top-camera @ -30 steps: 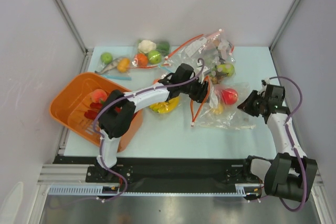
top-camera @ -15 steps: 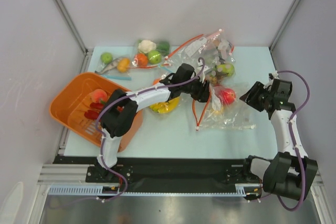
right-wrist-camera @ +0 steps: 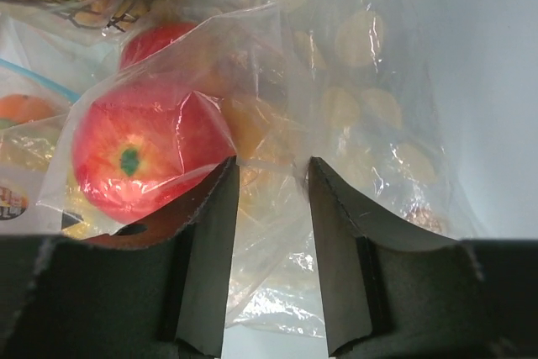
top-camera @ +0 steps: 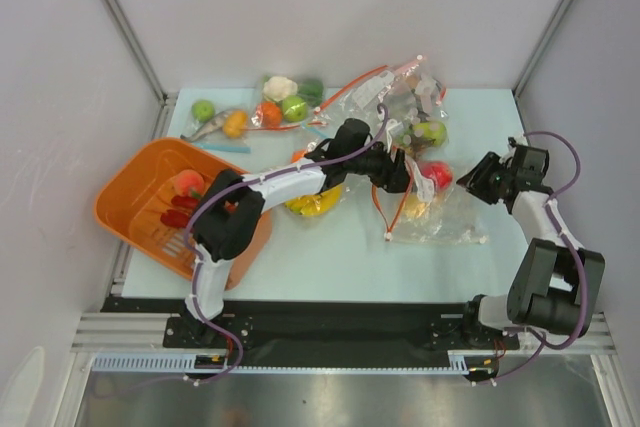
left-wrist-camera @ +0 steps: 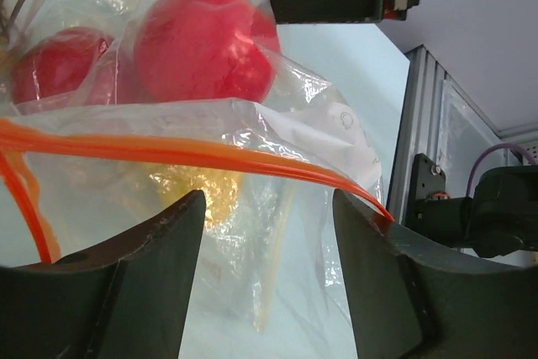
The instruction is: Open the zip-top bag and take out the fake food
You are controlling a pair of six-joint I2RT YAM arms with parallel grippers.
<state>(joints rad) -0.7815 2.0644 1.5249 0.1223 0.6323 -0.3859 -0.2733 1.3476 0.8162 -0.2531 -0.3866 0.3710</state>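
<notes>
Zip-top bag (top-camera: 445, 215): flat on the table, well right of the orange basket (top-camera: 118, 202), with a red apple (top-camera: 436, 175) inside.
Left gripper (top-camera: 398, 175): fingers spread at the bag's basket-side mouth; the orange zip strip (left-wrist-camera: 210, 155) crosses between them.
Right gripper (top-camera: 478, 179): fingers narrowly apart at the bag's edge farthest from the basket.

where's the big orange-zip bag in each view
Top external: the bag lies centre right on the table.
Left wrist: the bag fills the view, its zip strip crossing above the jaws.
Right wrist: the bag fills the view beyond the jaws.
Shared landmark: the red apple inside it.
</notes>
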